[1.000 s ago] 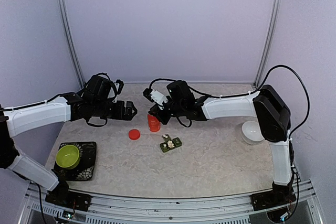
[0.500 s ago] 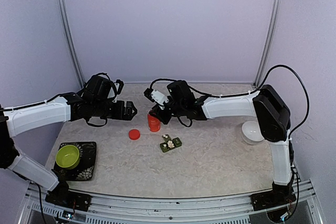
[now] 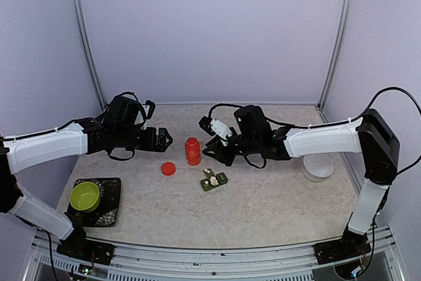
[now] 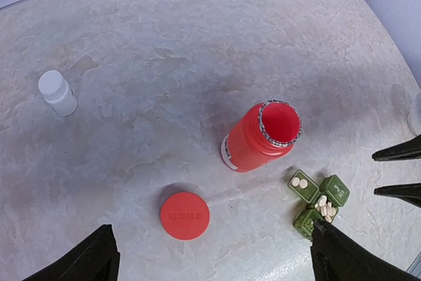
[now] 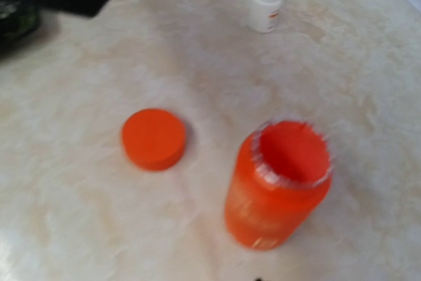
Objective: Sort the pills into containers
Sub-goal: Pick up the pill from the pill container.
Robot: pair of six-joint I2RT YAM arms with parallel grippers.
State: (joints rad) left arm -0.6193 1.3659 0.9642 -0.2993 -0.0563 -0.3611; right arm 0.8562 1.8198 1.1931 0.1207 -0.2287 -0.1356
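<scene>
Top view, change: my right fingers (image 3: 212,152) have left the mouth of the red pill bottle (image 3: 192,151) and backed off to its right. A second ago they were at its mouth. It stands upright by itself on the tabletop (image 3: 276,208).
Top view, pill box: the green pill box (image 3: 214,180) sits just in front of the bottle, with whitish pills (image 3: 209,174) showing in it. The red cap (image 3: 168,168) lies apart to the left.
Top view, left arm: my left fingers (image 3: 163,139) hover left of the bottle, unmoved.
Left wrist view, fingers: the left pair is spread wide and empty. The right pair's two dark tips poke in at the right edge, apart, nothing between them.
Left wrist view, pills: two in one cell, a small heap in another. The bottle mouth is open, and I see none inside.
Right wrist view: blurred, showing the open bottle, the cap beside it and a small white bottle (image 5: 266,3) beyond.
Meaning: I judge the pouring is over. Taking the pills out of the cells remains.
</scene>
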